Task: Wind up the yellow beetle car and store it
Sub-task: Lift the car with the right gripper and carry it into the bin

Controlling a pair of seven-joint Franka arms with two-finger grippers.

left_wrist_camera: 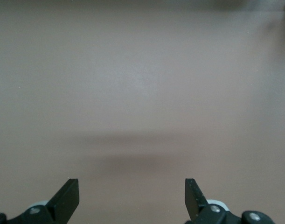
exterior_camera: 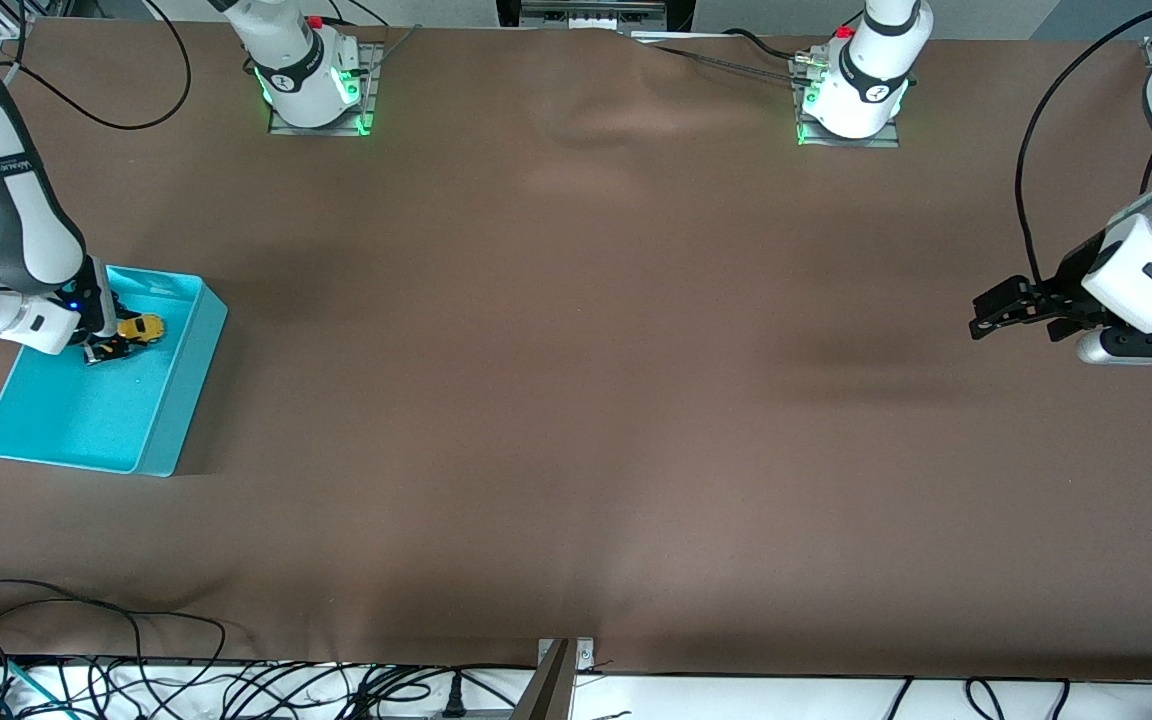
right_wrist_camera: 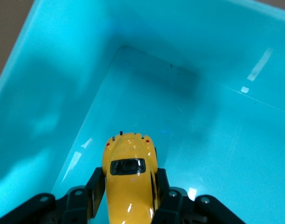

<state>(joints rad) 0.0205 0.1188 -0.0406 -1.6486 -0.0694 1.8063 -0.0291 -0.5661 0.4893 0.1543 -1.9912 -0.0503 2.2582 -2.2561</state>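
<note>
The yellow beetle car [exterior_camera: 142, 327] [right_wrist_camera: 129, 170] is clamped by its sides between the fingers of my right gripper [exterior_camera: 124, 338] [right_wrist_camera: 128, 186], which is shut on it. Car and gripper are inside the turquoise bin [exterior_camera: 181, 385] [right_wrist_camera: 226, 42], over the part of its floor farther from the front camera. Whether the wheels touch the floor I cannot tell. The bin stands at the right arm's end of the table. My left gripper [exterior_camera: 983, 315] [left_wrist_camera: 132, 196] hangs open over bare brown table at the left arm's end, with nothing between its fingers; that arm waits.
Both arm bases [exterior_camera: 311, 85] [exterior_camera: 856, 95] stand along the table's edge farthest from the front camera. Loose cables [exterior_camera: 86, 670] and a metal bracket [exterior_camera: 561, 665] lie along the nearest edge. The table between the bin and the left gripper is bare.
</note>
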